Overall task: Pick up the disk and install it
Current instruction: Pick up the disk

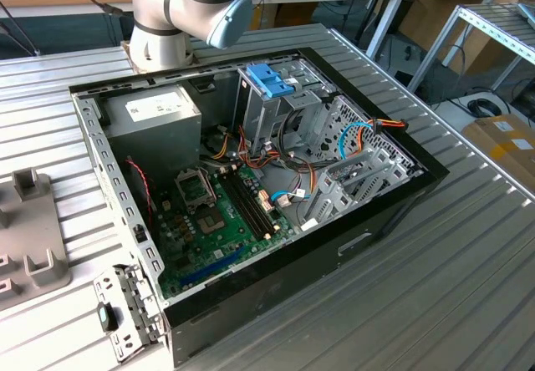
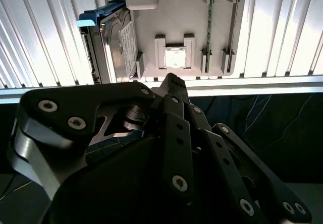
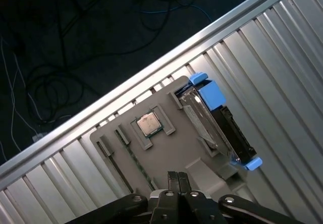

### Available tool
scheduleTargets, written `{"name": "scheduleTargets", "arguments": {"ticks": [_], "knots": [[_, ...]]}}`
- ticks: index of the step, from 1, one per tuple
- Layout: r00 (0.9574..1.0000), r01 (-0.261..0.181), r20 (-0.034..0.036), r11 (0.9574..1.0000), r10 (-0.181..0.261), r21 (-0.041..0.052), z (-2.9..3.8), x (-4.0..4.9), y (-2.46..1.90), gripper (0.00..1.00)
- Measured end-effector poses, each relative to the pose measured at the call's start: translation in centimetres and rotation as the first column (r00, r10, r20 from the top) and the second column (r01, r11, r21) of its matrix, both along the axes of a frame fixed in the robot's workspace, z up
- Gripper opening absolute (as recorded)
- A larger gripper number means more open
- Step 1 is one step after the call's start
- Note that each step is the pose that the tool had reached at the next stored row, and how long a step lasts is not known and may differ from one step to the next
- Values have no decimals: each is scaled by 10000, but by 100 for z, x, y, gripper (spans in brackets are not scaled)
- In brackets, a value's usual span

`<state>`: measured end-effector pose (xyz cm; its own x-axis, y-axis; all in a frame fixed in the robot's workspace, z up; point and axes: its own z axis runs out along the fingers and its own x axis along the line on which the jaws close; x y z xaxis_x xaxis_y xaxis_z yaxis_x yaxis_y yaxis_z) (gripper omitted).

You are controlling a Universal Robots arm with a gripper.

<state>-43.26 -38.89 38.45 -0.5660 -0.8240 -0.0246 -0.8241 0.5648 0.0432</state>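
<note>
Pincer clenched empty above the grey holder, near the upright disk.

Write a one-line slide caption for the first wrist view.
Shut gripper above grey plastic tray holding grey-metal disk in light-blue carrier.

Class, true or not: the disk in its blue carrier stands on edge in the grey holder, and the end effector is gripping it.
Not right. In the first wrist view the end effector is shut on nothing, apart from the disk. The disk does stand on edge in the grey holder.
</note>
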Motion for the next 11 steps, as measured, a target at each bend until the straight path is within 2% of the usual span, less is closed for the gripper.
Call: {"name": "scheduleTargets", "arguments": {"ticks": [11], "knots": [[9984,-569,-1,9984,569,0,0,0,0,10]]}}
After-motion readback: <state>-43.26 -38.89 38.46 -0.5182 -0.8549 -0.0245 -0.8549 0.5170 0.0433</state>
